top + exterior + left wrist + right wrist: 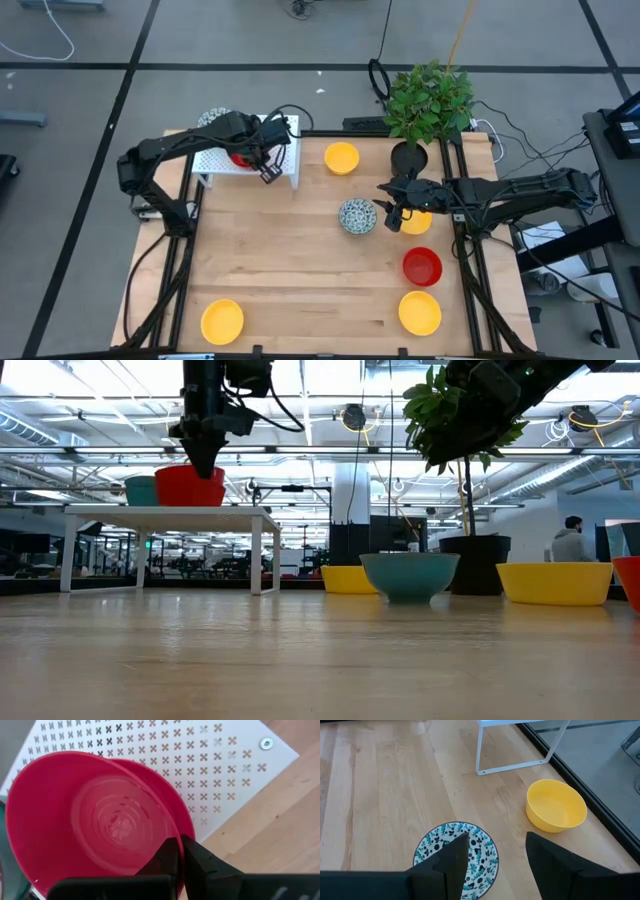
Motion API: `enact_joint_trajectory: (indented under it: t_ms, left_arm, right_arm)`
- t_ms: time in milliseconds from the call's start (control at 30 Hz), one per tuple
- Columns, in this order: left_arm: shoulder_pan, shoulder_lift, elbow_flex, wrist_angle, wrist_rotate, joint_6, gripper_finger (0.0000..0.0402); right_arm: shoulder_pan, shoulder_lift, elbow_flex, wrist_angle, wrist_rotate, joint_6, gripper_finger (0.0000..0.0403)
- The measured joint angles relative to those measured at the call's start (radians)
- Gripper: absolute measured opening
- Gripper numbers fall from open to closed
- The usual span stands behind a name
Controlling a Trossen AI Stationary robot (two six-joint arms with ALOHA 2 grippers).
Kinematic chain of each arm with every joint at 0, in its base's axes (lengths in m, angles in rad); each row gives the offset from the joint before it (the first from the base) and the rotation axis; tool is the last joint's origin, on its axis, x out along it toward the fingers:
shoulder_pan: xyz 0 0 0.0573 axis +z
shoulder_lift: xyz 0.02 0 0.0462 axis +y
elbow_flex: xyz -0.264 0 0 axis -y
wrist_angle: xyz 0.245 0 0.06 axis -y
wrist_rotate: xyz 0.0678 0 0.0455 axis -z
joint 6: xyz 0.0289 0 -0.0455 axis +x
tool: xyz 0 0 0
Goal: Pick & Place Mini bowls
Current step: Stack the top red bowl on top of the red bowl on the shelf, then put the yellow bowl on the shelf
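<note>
Over at the far left corner of the worktop (300,260), the left end effector (262,160) is clenched on the rim of a red bowl (100,815), one finger (167,857) inside the rim and the other outside, almost no gap between them. That bowl sits on top of the white rack (285,165), and from table height it shows on the rack's top with the arm coming straight down into it (190,485). Just behind it on the rack is a speckled bowl (213,118).

The right end effector (392,212) hovers just beside a second speckled bowl (357,216) near the middle of the worktop, with its fingers (455,855) partly open and holding nothing; from the wrist, the bowl lies below the gap, partly under one finger. A yellow bowl (416,221) lies under that arm, close to the plant pot (408,157).

Other bowls are scattered around: a yellow one (342,157) beside the rack, a red one (422,266) and a yellow one (420,312) at the near right, and another yellow one (222,320) at the near left.
</note>
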Motion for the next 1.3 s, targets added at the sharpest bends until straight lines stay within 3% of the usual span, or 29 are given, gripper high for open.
enact_joint_trajectory:
  t_ms: [367,500,700,900,1067,1300]
  left_arm:
    - [0.002,-0.056,0.000,-0.011,0.010,-0.025,0.0135]
    - [-0.003,-0.104,0.000,-0.008,0.065,-0.030,0.0161]
    - [-0.062,-0.179,0.000,0.047,0.127,-0.088,0.0164]
    - [-0.185,-0.225,0.001,0.229,0.226,-0.189,0.0153]
    - [-0.333,-0.205,0.001,0.314,0.345,-0.337,0.0154]
    - [-0.606,-0.122,0.001,0.311,0.507,-0.611,0.0154]
  right_arm:
    - [-0.001,0.000,0.000,0.000,0.000,0.000,0.0187]
    - [-0.010,0.000,0.000,0.000,0.000,0.000,0.0187]
    - [-0.033,0.000,0.000,0.001,0.000,0.000,0.0187]
    - [-0.050,0.000,0.000,0.001,-0.001,0.000,0.0187]
    - [-0.061,0.000,0.000,0.001,-0.003,0.000,0.0187]
    - [-0.061,0.001,0.000,0.000,-0.005,0.000,0.0187]
